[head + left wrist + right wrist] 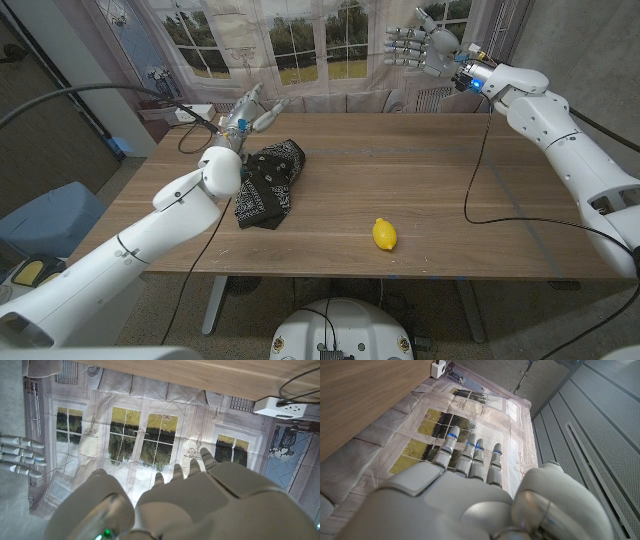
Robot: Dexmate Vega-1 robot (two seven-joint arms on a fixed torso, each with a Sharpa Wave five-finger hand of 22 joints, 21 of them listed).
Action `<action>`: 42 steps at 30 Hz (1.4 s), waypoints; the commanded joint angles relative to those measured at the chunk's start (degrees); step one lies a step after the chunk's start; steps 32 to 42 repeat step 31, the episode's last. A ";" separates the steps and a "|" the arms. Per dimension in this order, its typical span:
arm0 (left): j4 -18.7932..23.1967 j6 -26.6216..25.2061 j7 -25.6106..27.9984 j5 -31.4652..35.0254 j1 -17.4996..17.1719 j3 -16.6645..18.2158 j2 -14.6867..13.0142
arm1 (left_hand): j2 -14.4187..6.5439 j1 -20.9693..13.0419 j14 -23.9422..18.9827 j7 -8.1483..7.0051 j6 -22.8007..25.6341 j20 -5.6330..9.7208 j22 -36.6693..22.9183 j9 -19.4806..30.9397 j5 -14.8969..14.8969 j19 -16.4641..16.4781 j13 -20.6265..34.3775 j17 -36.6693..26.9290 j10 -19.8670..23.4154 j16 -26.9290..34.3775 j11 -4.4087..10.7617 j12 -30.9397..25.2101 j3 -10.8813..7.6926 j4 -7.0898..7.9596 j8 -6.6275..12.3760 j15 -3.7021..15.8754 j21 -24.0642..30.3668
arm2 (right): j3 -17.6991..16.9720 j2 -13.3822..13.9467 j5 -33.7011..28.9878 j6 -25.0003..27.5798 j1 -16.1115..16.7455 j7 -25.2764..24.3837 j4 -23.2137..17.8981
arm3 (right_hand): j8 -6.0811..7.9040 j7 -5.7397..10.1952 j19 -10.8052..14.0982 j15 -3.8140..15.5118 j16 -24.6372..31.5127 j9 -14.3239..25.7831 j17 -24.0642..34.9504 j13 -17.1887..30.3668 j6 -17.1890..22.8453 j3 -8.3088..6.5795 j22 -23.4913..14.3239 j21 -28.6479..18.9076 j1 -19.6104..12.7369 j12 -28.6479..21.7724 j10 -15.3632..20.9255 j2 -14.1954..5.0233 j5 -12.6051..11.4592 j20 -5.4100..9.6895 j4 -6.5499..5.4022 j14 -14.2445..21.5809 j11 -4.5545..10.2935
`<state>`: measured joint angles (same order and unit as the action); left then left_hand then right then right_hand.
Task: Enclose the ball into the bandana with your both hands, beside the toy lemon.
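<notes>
Both hands hold nothing, fingers apart: left hand (252, 108) at eleven o'clock, right hand (424, 46) at one; bandana (268, 183) bunched, no legible writing.

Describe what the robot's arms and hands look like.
Both arms are glossy white, rounded segments with thin black cables trailing along them. The left robot hand and right robot hand are silver-grey metal with jointed fingers; small blue lights glow at the right wrist and finger backs.

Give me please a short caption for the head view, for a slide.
Both hands, left and right, raised and open; black bandana bunched beside the left arm, toy lemon alone near the table's front.
</notes>
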<state>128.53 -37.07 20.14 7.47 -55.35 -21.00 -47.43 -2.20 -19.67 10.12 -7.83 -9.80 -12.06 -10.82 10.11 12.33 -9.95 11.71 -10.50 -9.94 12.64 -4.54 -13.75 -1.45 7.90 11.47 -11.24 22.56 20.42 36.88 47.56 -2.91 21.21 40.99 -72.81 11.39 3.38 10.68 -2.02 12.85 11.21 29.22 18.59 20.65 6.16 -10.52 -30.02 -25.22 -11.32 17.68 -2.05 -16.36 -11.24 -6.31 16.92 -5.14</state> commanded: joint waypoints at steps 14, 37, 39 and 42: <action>-6.81 30.76 -6.62 -21.83 -5.28 13.00 2.02 | 0.83 2.07 2.98 -1.77 -2.43 -0.08 0.04 -0.02 0.97 -7.61 -0.48 0.02 -3.13 0.28 0.79 -0.66 1.86 0.03 -0.05 0.07 0.34 | -4.43 -3.48 4.69 -5.04 13.30 -11.20 -2.12 | -0.44 1.58 -4.19 1.41 -2.90 -0.15 -4.06 -2.56 -2.80 0.23 0.24 4.05 -1.61 0.42 -4.20 -0.44 0.69 1.04 1.29 -9.42 1.11; -19.40 42.01 -16.38 -39.45 -3.30 12.02 6.26 | 0.26 4.68 3.36 -2.10 -3.30 -0.18 0.13 -0.07 1.99 -7.51 -0.78 0.02 -3.84 -0.82 0.53 0.39 3.24 0.88 -1.05 0.14 -0.67 | -4.45 -8.64 2.77 -8.25 17.81 -24.38 2.14 | -0.30 0.96 -16.94 5.18 -2.71 -0.31 -13.51 -6.18 -1.22 0.82 0.67 13.86 -1.58 0.19 -4.73 -1.73 1.17 3.97 1.93 -24.56 1.43; -19.40 42.01 -16.38 -39.45 -3.30 12.02 6.26 | 0.26 4.68 3.36 -2.10 -3.30 -0.18 0.13 -0.07 1.99 -7.51 -0.78 0.02 -3.84 -0.82 0.53 0.39 3.24 0.88 -1.05 0.14 -0.67 | -4.45 -8.64 2.77 -8.25 17.81 -24.38 2.14 | -0.30 0.96 -16.94 5.18 -2.71 -0.31 -13.51 -6.18 -1.22 0.82 0.67 13.86 -1.58 0.19 -4.73 -1.73 1.17 3.97 1.93 -24.56 1.43; -19.40 42.01 -16.38 -39.45 -3.30 12.02 6.26 | 0.26 4.68 3.36 -2.10 -3.30 -0.18 0.13 -0.07 1.99 -7.51 -0.78 0.02 -3.84 -0.82 0.53 0.39 3.24 0.88 -1.05 0.14 -0.67 | -4.45 -8.64 2.77 -8.25 17.81 -24.38 2.14 | -0.30 0.96 -16.94 5.18 -2.71 -0.31 -13.51 -6.18 -1.22 0.82 0.67 13.86 -1.58 0.19 -4.73 -1.73 1.17 3.97 1.93 -24.56 1.43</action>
